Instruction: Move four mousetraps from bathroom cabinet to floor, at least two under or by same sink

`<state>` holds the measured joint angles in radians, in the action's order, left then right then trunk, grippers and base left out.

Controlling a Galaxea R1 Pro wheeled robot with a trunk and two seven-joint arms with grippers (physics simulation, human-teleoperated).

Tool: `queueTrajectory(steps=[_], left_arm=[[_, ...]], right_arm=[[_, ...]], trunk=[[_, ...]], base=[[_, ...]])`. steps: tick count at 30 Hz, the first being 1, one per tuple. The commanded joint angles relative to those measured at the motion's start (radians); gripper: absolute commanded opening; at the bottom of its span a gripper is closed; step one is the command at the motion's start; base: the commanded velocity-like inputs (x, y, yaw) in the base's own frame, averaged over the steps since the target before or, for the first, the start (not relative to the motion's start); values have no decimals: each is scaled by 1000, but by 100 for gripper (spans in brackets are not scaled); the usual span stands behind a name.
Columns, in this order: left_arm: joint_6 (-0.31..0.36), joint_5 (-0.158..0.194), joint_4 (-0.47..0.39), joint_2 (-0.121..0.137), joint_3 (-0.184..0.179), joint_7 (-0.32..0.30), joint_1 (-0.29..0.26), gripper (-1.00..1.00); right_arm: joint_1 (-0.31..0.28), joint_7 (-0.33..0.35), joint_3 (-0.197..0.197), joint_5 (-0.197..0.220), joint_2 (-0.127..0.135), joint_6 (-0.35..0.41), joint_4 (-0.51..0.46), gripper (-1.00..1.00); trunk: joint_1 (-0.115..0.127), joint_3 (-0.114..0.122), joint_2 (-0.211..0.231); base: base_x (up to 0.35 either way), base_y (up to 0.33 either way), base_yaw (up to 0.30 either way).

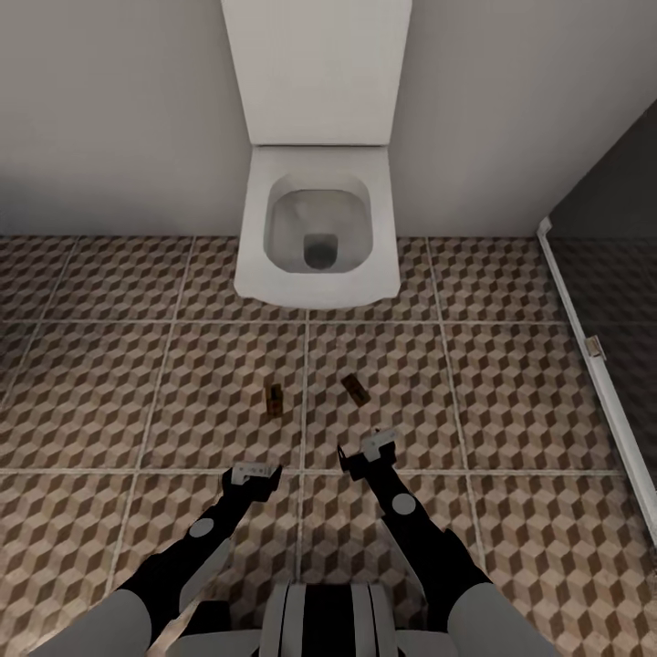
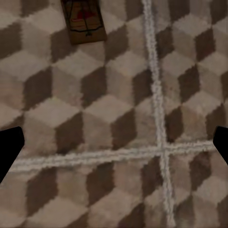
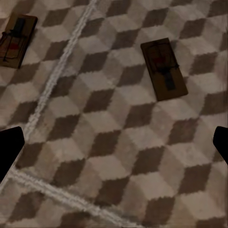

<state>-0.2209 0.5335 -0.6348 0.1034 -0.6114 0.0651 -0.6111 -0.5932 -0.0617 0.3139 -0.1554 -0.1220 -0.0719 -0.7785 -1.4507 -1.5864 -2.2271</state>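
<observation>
Both open hands (image 1: 310,467) hover just short of two mousetraps (image 1: 273,398).

2 wooden mousetraps (image 1: 273,398) (dark wire) on matt tiled bathroom floor (image 1: 511,392)

I count two mousetraps, one (image 1: 273,398) at eleven o'clock, one (image 1: 356,389) at one; one toilet (image 1: 317,228) at twelve; two grippers, left (image 1: 253,474) and right (image 1: 369,449).
</observation>
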Motion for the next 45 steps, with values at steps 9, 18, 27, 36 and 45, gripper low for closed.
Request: queueTrajectory(steps=[9, 18, 27, 36, 45], left_arm=[[-6, 8, 5, 30, -8, 8, 0, 100], [-8, 9, 10, 56, -9, 8, 11, 100], [-10, 10, 9, 83, -9, 8, 53, 100], [-11, 10, 14, 105, -10, 9, 83, 100], [-31, 11, 34, 117, -9, 10, 111, 100]], right_arm=[[0, -10, 2, -9, 4, -59, 1, 100], [2, -12, 2, -9, 8, -68, 1, 100], [7, -12, 1, -10, 21, -70, 1, 100], [12, -12, 1, -8, 46, -91, 9, 100], [24, -13, 1, -7, 64, -155, 72, 100]], trunk=[[35, 28, 63], [69, 56, 126], [104, 84, 189], [138, 113, 252], [173, 141, 315]], base=[[0, 0, 0], [0, 0, 0], [0, 0, 0], [0, 0, 0], [0, 0, 0]])
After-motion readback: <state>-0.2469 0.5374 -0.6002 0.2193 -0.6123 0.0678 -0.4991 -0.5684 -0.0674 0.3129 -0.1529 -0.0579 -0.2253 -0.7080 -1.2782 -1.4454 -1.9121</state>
